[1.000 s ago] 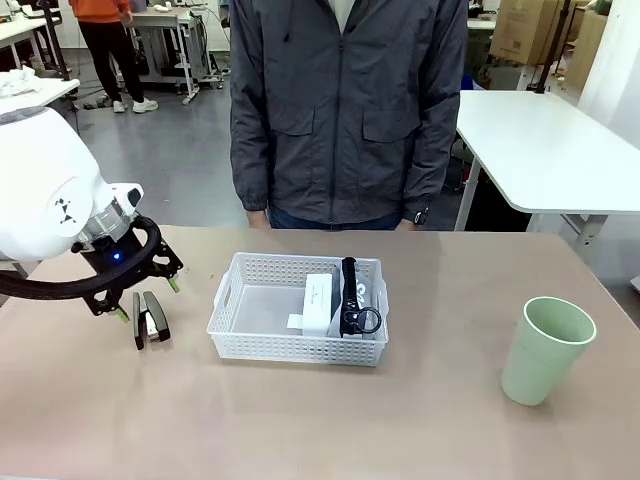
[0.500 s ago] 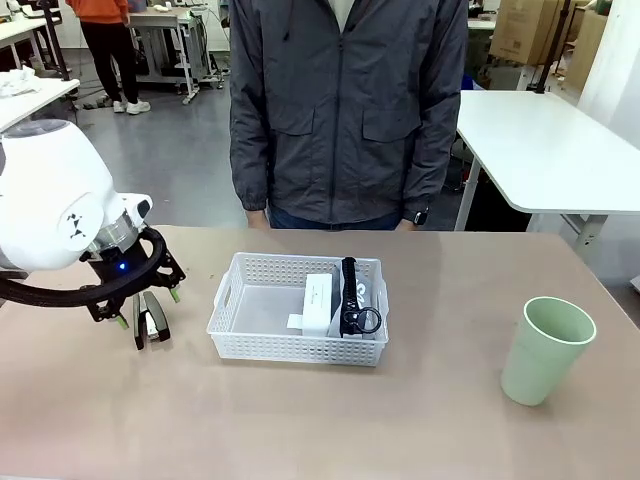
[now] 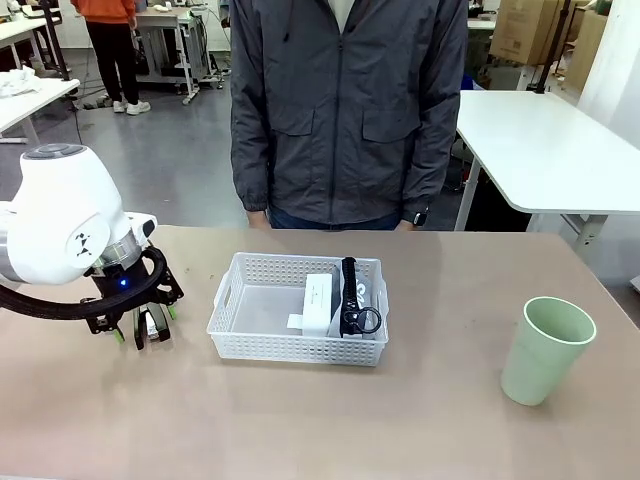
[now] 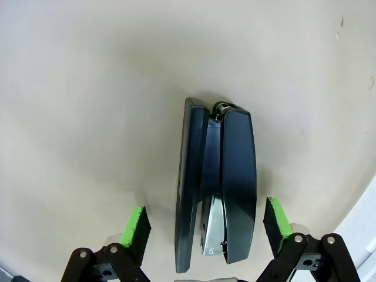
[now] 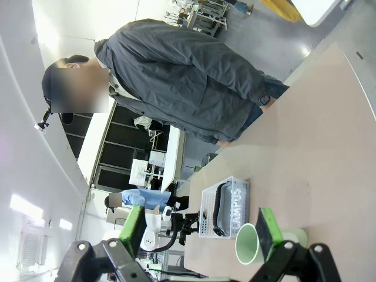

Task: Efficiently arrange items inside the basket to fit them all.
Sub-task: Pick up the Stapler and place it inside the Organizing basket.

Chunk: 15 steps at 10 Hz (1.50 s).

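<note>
The black stapler (image 4: 216, 207) lies on its side on the table left of the basket; in the front view the stapler (image 3: 151, 325) peeks out under my left gripper (image 3: 143, 328). That gripper (image 4: 205, 228) is open, its green pads (image 4: 136, 228) straddling the stapler without touching it. The white lattice basket (image 3: 258, 334) sits mid-table and holds the small white box (image 3: 319, 303) beside the grey pouch with its black strap and ring (image 3: 350, 295). The tall pale green cup (image 3: 543, 350) stands upright at the right. My right gripper (image 5: 200, 230) is open, high off the table, with the cup (image 5: 248, 244) far below it.
A person in a dark grey jacket (image 3: 345, 110) stands at the far edge behind the basket, hands partly in sight. A white table (image 3: 545, 145) stands back right. Bare tabletop stretches between basket and cup and along the near edge.
My left arm has come down and slightly toward the basket, so its open fingers now sit either side of the stapler. Basket, cup and person have not moved.
</note>
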{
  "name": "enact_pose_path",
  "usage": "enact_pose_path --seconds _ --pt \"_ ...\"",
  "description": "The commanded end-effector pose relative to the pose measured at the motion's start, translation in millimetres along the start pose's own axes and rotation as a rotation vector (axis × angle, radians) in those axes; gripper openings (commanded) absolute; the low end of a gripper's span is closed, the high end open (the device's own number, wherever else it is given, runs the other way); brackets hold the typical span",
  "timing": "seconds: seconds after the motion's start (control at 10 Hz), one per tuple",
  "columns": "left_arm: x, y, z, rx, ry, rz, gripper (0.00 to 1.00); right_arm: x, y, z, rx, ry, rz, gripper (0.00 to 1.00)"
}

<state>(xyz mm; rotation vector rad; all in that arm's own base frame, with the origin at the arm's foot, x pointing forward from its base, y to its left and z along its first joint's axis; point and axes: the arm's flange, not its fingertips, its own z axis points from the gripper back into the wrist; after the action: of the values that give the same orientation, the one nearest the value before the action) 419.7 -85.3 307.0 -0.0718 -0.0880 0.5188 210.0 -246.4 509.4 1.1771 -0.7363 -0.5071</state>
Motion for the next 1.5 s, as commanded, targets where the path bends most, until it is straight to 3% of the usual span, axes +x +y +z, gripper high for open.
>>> enact_pose_path --seconds 0.0,0.1,0.2,0.3,0.4,0.6,0.7,0.9,1.1,1.2,1.4 --pt "4 -1 2 -0.005 -0.012 0.003 1.00 2 0 -1 0.027 -0.014 0.025 1.00" --pt "5 -2 2 -0.004 -0.010 0.004 1.00 2 0 -1 0.027 -0.014 0.025 1.00" --pt "5 -2 2 -0.002 -0.010 0.009 0.53 2 0 -1 0.027 -0.014 0.025 1.00" --pt "5 -2 1 0.003 -0.016 0.005 0.41 2 0 -1 0.027 -0.014 0.025 1.00" --pt "5 -2 2 -0.001 -0.020 0.002 0.00 2 0 -1 0.027 -0.014 0.025 1.00" --pt "5 -1 4 -0.007 -0.028 0.004 0.00 2 0 -1 0.027 -0.014 0.025 1.00" --pt "5 -1 5 -0.008 -0.029 0.003 0.14 2 0 -1 0.027 -0.014 0.025 1.00" --pt "4 1 6 -0.008 -0.034 -0.005 0.00 2 0 -1 0.027 -0.014 0.025 1.00" --pt "1 9 24 -0.025 -0.045 -0.057 0.00 2 0 -1 0.027 -0.014 0.025 1.00" --pt "-3 22 52 -0.084 -0.030 -0.180 0.00 2 0 -1 0.027 -0.014 0.025 1.00" --pt "-20 51 115 -0.228 0.002 -0.580 0.00 2 0 -1 0.027 -0.014 0.025 1.00"
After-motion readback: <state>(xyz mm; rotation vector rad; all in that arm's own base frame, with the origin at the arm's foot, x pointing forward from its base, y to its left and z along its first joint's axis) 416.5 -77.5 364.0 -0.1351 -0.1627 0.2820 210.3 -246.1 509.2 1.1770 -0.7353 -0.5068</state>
